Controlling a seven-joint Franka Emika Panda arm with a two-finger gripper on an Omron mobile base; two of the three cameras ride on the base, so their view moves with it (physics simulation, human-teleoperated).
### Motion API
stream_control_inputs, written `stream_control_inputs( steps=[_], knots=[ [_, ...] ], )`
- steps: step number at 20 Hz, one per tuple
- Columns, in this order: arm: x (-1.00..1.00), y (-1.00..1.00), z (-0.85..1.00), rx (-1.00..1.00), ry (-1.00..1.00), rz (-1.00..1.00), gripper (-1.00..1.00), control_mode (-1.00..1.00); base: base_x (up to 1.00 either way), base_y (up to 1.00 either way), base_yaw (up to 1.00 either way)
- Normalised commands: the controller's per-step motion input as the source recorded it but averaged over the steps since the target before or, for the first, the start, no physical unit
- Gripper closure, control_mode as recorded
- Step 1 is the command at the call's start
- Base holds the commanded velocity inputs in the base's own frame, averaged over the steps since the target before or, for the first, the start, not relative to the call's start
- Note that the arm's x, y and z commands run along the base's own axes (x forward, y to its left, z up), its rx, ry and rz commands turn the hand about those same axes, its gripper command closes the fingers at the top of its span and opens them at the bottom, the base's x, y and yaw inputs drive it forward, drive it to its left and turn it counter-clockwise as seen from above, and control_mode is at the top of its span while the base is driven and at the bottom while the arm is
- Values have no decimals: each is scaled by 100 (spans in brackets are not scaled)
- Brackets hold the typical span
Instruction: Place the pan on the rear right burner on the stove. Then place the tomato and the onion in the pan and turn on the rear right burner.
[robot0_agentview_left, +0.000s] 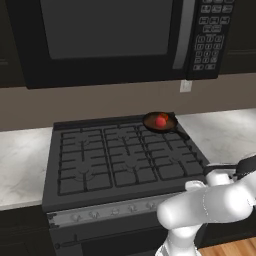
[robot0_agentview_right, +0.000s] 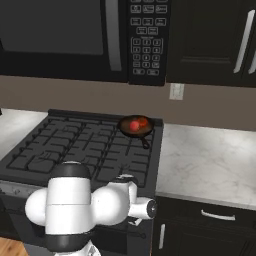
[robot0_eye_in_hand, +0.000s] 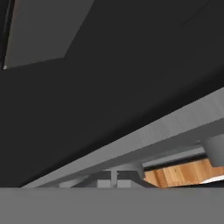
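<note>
1. Standing at the left of the scene, a pale marbled stone counter (robot0_agentview_left: 20, 160) runs up to the side of the wide black gas stove (robot0_agentview_left: 50, 165), whose six black cast-iron grates cover its top.
2. Silver front strip of small round knobs (robot0_agentview_left: 100, 214) runs along the stove's front edge; the hand view looks closely along this strip (robot0_eye_in_hand: 166, 129), with the dark oven front above it and a patch of orange wooden floor (robot0_eye_in_hand: 183, 173) below.
3. White robot arm bends low in front of the stove's right end. Its two dark finger tips (robot0_eye_in_hand: 103, 178) sit pressed together at the bottom of the hand view, clenched with nothing visible between them; whether they touch a knob cannot be told.
4. Small round dark frying pan (robot0_agentview_left: 161, 121) sits on the rear right burner (robot0_agentview_left: 172, 131) grate, long thin black handle pointing toward the front right.
5. Inside the pan lie the small bright red tomato (robot0_agentview_left: 160, 121) and, touching it just behind, the orange-red onion (robot0_agentview_left: 164, 116).
6. Black microwave (robot0_agentview_left: 110, 37) hangs above the stove.
7. Right of the stove, more marbled counter (robot0_agentview_right: 210, 160) over dark cabinets (robot0_agentview_right: 200, 230).
</note>
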Motion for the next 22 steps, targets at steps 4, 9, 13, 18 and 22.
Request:
stream_control_inputs(
  steps=[4, 9, 13, 18, 22],
  knots=[
    [-1, 100, -9, -13, -8, 25, 100, -100, 0, 0, 0],
    [-11, 100, -13, -14, -9, 25, 100, -100, 0, 0, 0],
    [-7, 100, -18, -13, -6, 24, 100, -100, 0, 0, 0],
    [-9, 100, -32, -15, -3, 24, 100, -100, 0, 0, 0],
    [-24, 100, -58, -16, 0, 23, 100, -100, 0, 0, 0]
  ],
)
